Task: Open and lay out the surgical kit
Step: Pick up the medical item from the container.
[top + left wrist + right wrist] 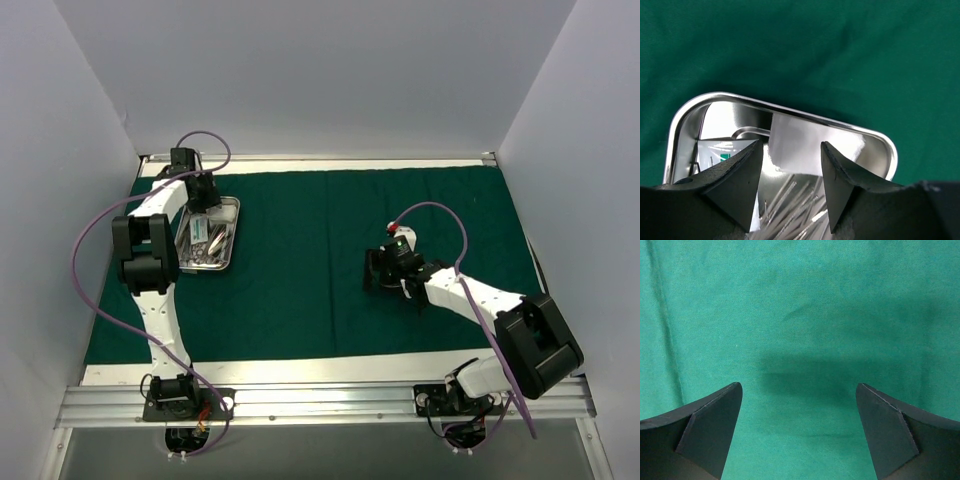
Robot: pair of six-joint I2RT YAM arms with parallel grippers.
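Note:
The dark green cloth [330, 260] lies spread flat over the table. The shiny steel tray [232, 215] stands on its left part. In the tray lie a small white packet [199, 232] and thin silver instruments [212, 256]. My left gripper [205, 203] hovers over the tray's far end, open and empty. The left wrist view shows the tray rim [790, 111], the packet [715, 151] and the instruments [790, 205] between my open left gripper's [791, 150] fingers. My right gripper [385, 272] is open and empty over bare cloth [800, 315] right of centre. I cannot make out a gauze wad.
White walls close in the table on the left, back and right. A white strip of table [330, 370] shows in front of the cloth. The arm bases sit on a metal rail [320, 402] at the near edge.

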